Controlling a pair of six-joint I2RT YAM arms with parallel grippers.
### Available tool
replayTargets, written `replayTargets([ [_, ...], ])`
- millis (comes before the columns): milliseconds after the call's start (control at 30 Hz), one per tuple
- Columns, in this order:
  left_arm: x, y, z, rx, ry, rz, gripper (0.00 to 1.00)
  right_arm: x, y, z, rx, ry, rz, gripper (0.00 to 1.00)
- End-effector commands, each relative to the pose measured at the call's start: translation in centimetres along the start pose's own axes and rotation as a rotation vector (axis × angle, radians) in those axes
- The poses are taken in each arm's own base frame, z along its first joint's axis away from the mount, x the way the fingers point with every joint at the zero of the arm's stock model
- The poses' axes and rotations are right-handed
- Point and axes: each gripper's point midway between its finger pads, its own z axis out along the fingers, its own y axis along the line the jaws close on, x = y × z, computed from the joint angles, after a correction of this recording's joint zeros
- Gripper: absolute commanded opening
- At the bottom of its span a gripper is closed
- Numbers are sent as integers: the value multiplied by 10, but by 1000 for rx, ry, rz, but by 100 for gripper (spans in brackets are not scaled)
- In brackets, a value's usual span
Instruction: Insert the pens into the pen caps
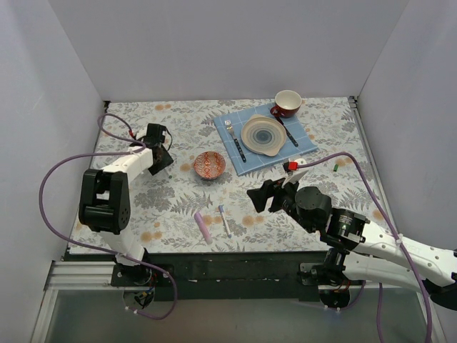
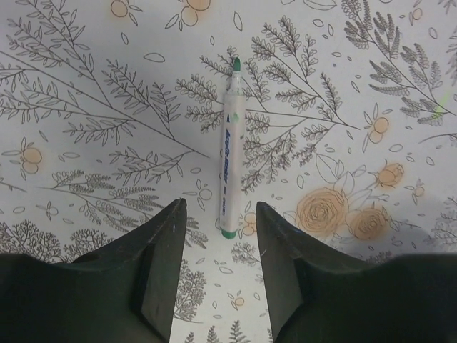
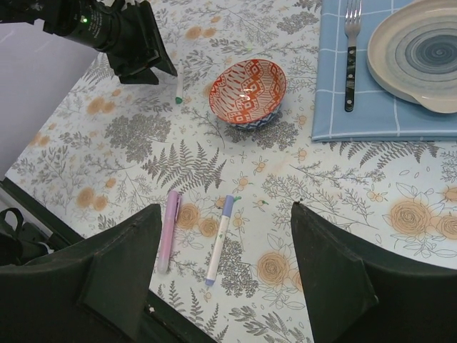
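A white pen with green ends (image 2: 228, 150) lies flat on the floral tablecloth, its near end just past my open, empty left gripper (image 2: 218, 214), roughly centred between the fingertips. That pen (image 3: 178, 89) and the left gripper (image 3: 136, 50) also show in the right wrist view. A white pen with a blue end (image 3: 220, 239) and a pink-lilac pen (image 3: 170, 229) lie side by side under my open, empty right gripper (image 3: 225, 211). In the top view they are at the front centre, blue (image 1: 224, 220) and pink (image 1: 203, 227), left of the right gripper (image 1: 258, 199). A tiny green cap (image 1: 334, 165) lies at the right. The left gripper (image 1: 161, 153) is at the left.
A small red patterned bowl (image 1: 209, 165) stands mid-table between the grippers. At the back, a blue cloth (image 1: 303, 143) carries a plate (image 1: 263, 134), a fork (image 1: 234, 139) and a knife (image 1: 288, 133), with a red cup (image 1: 288, 102) behind. White walls enclose three sides.
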Motion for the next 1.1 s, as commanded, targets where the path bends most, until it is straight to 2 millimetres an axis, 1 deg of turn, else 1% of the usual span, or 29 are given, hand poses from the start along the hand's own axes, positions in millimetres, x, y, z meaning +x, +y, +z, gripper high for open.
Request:
replayTargets([
  [0, -14, -4, 7, -1, -6, 53, 42, -10, 4, -1, -24, -44, 10, 79],
  [67, -6, -1, 17, -15, 27, 59, 41, -10, 5, -1, -31, -46, 12, 79],
  [267, 3, 0, 33, -13, 68, 80, 36, -11, 7, -1, -41, -46, 13, 79],
  [367, 11, 3, 41, -18, 96, 96, 32, -11, 8, -1, -44, -45, 13, 79],
  [400, 17, 4, 46, -22, 116, 102, 29, -11, 8, -1, -44, -45, 14, 79],
  [467, 29, 9, 48, -34, 158, 104, 19, -11, 9, -1, -49, -48, 20, 79],
  [500, 33, 8, 48, -28, 175, 105, 15, -11, 9, 0, -48, -47, 19, 79],
  [533, 36, 10, 47, -31, 186, 103, 9, -11, 11, 0, -55, -47, 22, 79],
  [567, 42, 15, 46, -38, 200, 106, 7, -11, 11, 0, -54, -44, 22, 79],
  [667, 42, 16, 36, -18, 195, 106, 0, -8, 13, 2, -59, -36, 24, 79],
  [700, 48, 18, 31, -4, 212, 108, 0, -7, 14, 3, -65, -32, 23, 79],
  [767, 42, 14, 16, 38, 191, 100, 0, -5, 16, 6, -69, -28, 38, 80],
  [800, 46, 17, 12, 44, 196, 103, 0, -6, 18, 6, -75, -26, 41, 80],
  [833, 44, 16, 4, 66, 183, 106, 0, -6, 19, 7, -76, -24, 47, 80],
  [867, 36, 13, -10, 97, 146, 101, 0, -7, 18, 7, -72, -27, 52, 80],
  [900, 38, 17, -16, 104, 140, 104, 0, -9, 18, 7, -69, -37, 64, 80],
  [933, 37, 16, -24, 132, 129, 113, 0, -9, 18, 8, -66, -41, 67, 80],
  [967, 29, 12, -40, 175, 91, 111, 0, -10, 17, 9, -58, -44, 69, 80],
  [1000, 28, 11, -48, 195, 78, 113, 0, -11, 16, 10, -54, -44, 74, 80],
  [1033, 35, 10, -53, 228, 91, 123, 0, -10, 16, 13, -50, -38, 74, 80],
  [1067, 34, 8, -61, 255, 80, 126, 0, -12, 15, 15, -43, -41, 80, 80],
])
